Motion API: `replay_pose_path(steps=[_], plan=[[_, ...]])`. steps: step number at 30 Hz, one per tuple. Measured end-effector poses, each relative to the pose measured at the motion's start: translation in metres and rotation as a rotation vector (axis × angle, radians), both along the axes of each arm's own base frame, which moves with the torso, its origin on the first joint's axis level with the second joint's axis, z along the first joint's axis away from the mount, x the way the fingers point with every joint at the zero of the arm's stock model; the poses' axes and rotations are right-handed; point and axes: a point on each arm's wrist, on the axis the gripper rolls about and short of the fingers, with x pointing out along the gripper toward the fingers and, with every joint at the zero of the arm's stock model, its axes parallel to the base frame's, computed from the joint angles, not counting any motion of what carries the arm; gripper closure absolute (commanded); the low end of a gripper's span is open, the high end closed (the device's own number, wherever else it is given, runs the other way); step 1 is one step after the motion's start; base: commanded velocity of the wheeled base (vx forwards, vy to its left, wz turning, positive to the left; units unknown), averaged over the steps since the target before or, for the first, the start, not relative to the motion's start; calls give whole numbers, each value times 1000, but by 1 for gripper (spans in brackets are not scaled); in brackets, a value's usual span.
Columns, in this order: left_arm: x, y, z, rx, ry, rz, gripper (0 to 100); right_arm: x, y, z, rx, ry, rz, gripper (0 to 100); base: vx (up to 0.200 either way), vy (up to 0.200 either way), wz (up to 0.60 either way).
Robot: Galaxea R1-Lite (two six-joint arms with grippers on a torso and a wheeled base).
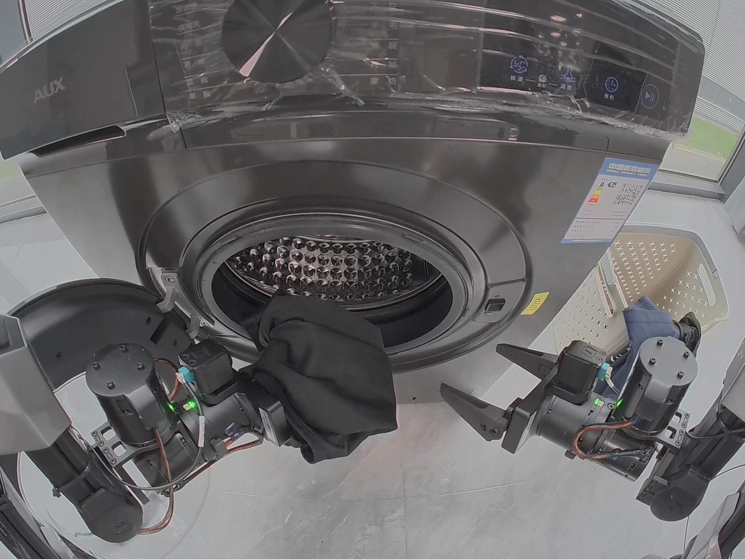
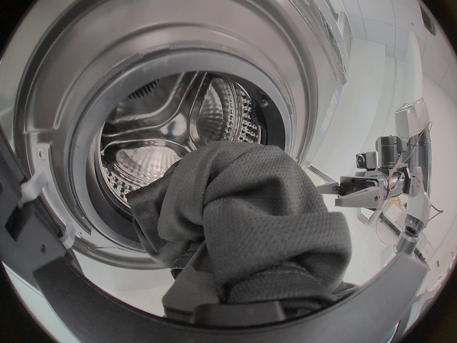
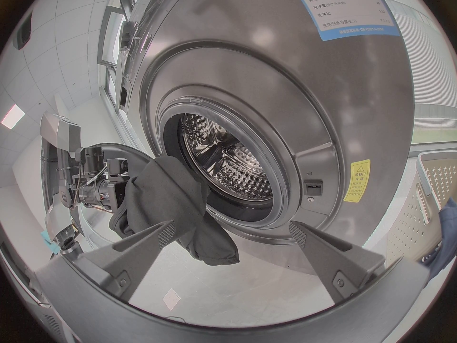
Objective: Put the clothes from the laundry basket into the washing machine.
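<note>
Black garment (image 1: 330, 374) drapes over left hand (image 1: 285, 422), apparently gripped, at washing machine (image 1: 466, 196) mouth.

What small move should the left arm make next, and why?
Probably push the left gripper forward, deeper into the drum, before letting go. The black cloth it holds is only at the lower rim of the opening, and most of it hangs outside, above the floor. Released here, it would likely fall out.

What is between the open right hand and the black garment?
No object: the head view shows just bare floor between right hand and black garment.
</note>
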Motion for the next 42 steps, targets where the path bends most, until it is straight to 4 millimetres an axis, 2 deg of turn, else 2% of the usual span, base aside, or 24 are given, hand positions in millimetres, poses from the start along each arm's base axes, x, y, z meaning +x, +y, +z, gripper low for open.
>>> replay_pose_path(steps=[5, 8, 15, 21, 34, 42], plan=[[2, -6, 8, -11, -40, 15, 100, -2, 2, 1, 3, -3, 9, 0, 0, 0, 0], [10, -13, 10, -22, -60, 6, 100, -3, 3, 1, 4, -4, 14, 0, 0, 0, 0], [52, -37, 8, -62, -108, 31, 100, -6, 7, 1, 5, -6, 32, 0, 0, 0, 0], [89, -50, -5, -91, -113, 79, 100, -7, 10, 3, 9, -14, 43, 0, 0, 0, 0], [146, -74, -27, -124, -141, 125, 100, -7, 11, 5, 16, -21, 49, 0, 0, 0, 0], [184, -77, -20, -136, -144, 179, 100, -7, 11, 5, 14, -19, 50, 0, 0, 0, 0]])
